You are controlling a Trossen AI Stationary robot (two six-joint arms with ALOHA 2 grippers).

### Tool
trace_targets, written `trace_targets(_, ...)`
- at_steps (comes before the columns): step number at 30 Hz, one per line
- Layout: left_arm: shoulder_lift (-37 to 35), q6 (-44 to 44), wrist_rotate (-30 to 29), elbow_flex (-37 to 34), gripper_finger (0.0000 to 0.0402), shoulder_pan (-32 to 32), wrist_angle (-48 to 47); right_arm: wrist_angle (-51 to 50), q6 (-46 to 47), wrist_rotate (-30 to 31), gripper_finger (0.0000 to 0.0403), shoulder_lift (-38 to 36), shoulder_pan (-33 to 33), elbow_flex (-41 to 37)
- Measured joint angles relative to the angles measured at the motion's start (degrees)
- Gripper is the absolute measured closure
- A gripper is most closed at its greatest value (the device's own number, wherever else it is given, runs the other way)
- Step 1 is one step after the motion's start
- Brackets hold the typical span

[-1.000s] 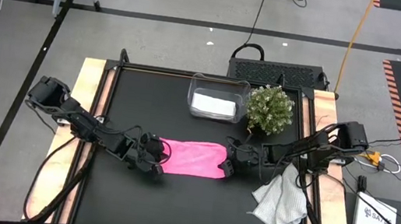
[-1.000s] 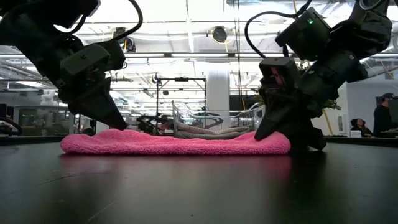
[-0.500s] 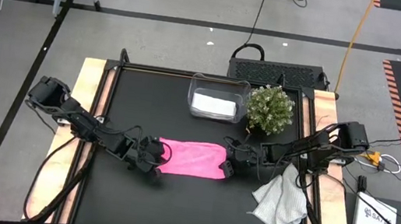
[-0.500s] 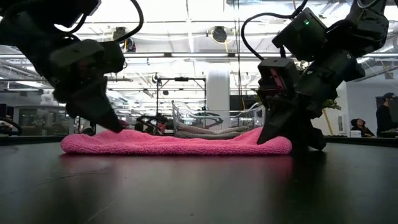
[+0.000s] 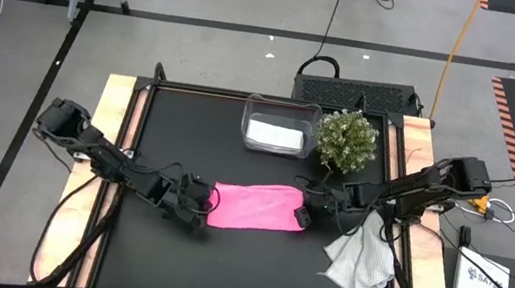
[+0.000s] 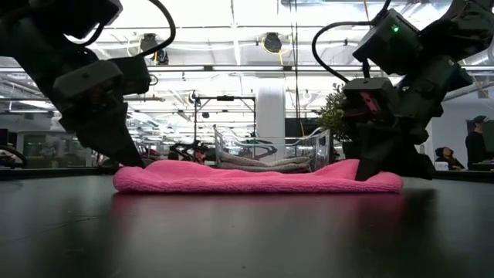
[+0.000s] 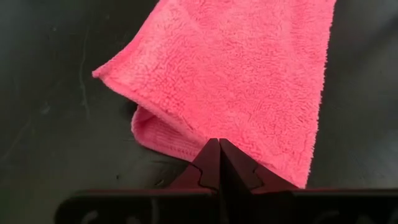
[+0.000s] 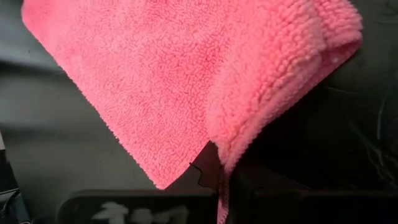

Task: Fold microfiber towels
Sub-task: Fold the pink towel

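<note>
A bright pink towel point(image 5: 257, 208) lies lengthwise left to right on the black table point(image 5: 188, 134), between my two grippers. My left gripper point(image 5: 202, 204) is shut at its left end and my right gripper point(image 5: 305, 213) is shut on its right end. At the left end an upper layer point(image 7: 205, 68) overlies a lower one point(image 7: 149, 134). A crumpled white towel point(image 5: 360, 258) rests on the table's right edge. A folded white towel point(image 5: 274, 133) lies in the clear bin point(image 5: 282, 110). My left gripper pinches the pink towel's left short edge point(image 7: 205, 148) between its shut fingertips, slanting down from the table's left. I cannot tell how many layers it has. That end stays low on the table. My right gripper pinches a fold at the towel's right end point(image 8: 231, 146), slanting down from the table's right. The fold bulges over the fingertips. That end point(image 6: 363, 165) is raised a little while the rest lies on the table.
A potted plant point(image 5: 346, 139) stands beside the bin at the far middle, just behind my right arm. The table has wooden side strips point(image 5: 107, 133). Bare black surface lies in front of the pink towel.
My right gripper has shut on the pink towel's right end and drawn it toward the table's right edge, rising a little. The towel has slid and stretched out to the right; its left end stays at my left gripper.
</note>
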Motion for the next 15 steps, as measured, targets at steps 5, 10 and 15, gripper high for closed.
trace_targets(5,0.00,-0.58,-0.05,0.00,0.0396,0.49,-0.09,0.31,0.06,0.04,0.0402,-0.02,0.00,0.00)
trace_targets(10,-0.06,-1.99,-0.06,0.00,0.0396,0.44,2.26,0.44,0.06,0.07,0.0402,-0.02,0.00,0.00)
trace_targets(15,0.14,-1.30,-1.40,0.04,0.0399,0.44,7.30,0.48,0.06,0.12,0.0403,-0.04,0.02,0.07)
